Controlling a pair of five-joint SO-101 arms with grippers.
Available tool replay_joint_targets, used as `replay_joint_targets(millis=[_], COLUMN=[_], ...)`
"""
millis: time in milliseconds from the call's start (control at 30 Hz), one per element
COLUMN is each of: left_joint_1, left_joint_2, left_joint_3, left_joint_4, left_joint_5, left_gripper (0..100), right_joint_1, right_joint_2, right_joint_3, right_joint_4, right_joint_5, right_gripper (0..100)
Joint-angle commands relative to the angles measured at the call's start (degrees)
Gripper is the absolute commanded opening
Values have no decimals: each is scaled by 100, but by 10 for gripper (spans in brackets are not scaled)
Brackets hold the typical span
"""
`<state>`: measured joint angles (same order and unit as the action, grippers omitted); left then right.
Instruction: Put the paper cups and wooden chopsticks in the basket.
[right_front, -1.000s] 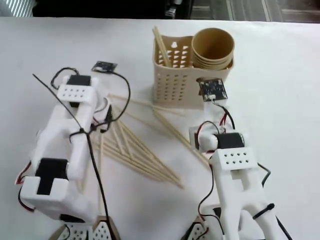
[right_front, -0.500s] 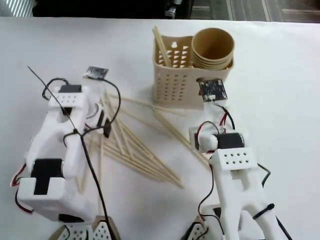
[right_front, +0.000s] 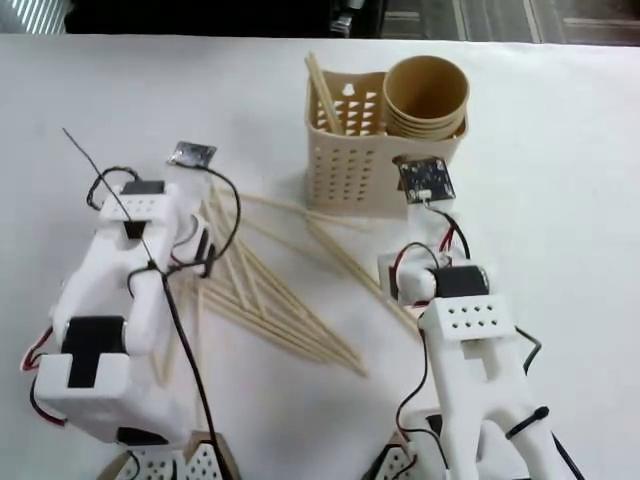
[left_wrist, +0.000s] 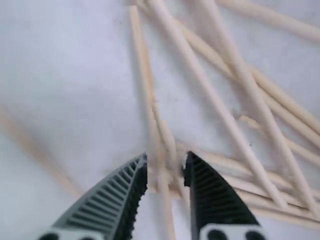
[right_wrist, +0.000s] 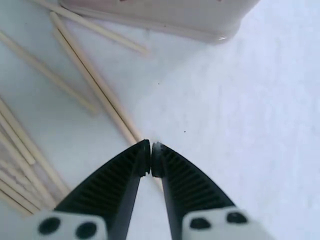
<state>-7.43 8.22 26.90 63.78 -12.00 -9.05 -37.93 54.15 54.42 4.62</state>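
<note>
Wooden chopsticks (right_front: 280, 318) first: lying fanned and crossed on the desk (right_front: 560, 220) between the two arms, mostly waiting to be gathered. Seemingly working the pick-up step at the left side of that fan: hanging the left claw (left_wrist: 166, 157) low over the sticks, with jaws narrowly spread and straddling one or two of them, not pinching yet. Next, probably calling for closing squarely on a single stick, lifting it clear of the crossed ones underneath, then carrying it rightwards to the basket (right_front: 350, 170). Possibly dragging neighbours along, given all the touching and overlapping. Moving right: standing at the far middle of the desk, holding the nested paper cups (right_front: 427, 95) upright in its right half and a few sticks leaning in its left half, so apparently finishing the cup part already. Farthest right: hanging the right claw (right_wrist: 150, 150) just over bare desk near the basket's foot, with fingers pressed together on nothing, beside two loose sticks; likely needing opening before joining in.
</note>
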Motion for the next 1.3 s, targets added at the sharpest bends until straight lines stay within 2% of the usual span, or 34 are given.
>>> replay_joint_targets(millis=[0,233,333,433,800,933,1067,1267], left_joint_1=[-22,-31,-13,84,875,954,954,998], left_joint_2=[207,927,971,848,-1033,-1877,-2369,-2431], left_joint_3=[-185,-1064,-1213,-1231,-1231,-1327,-2119,-3895], left_joint_4=[-26,721,756,765,1433,1495,1960,2637], left_joint_5=[-26,-26,-35,-35,9,0,-26,-26], left_gripper=[105,98,24,22,22,22,22,22], right_joint_1=[66,66,66,66,66,66,66,66], right_joint_2=[-163,-163,-163,-163,-163,-163,-163,-163], right_joint_3=[-35,-35,-35,-35,-35,-35,-35,-35], right_joint_4=[-75,-75,-75,-75,-75,-75,-75,-75], right_joint_5=[-18,-18,-18,-18,-18,-18,-18,-18], right_gripper=[18,18,18,18,18,18,18,18])
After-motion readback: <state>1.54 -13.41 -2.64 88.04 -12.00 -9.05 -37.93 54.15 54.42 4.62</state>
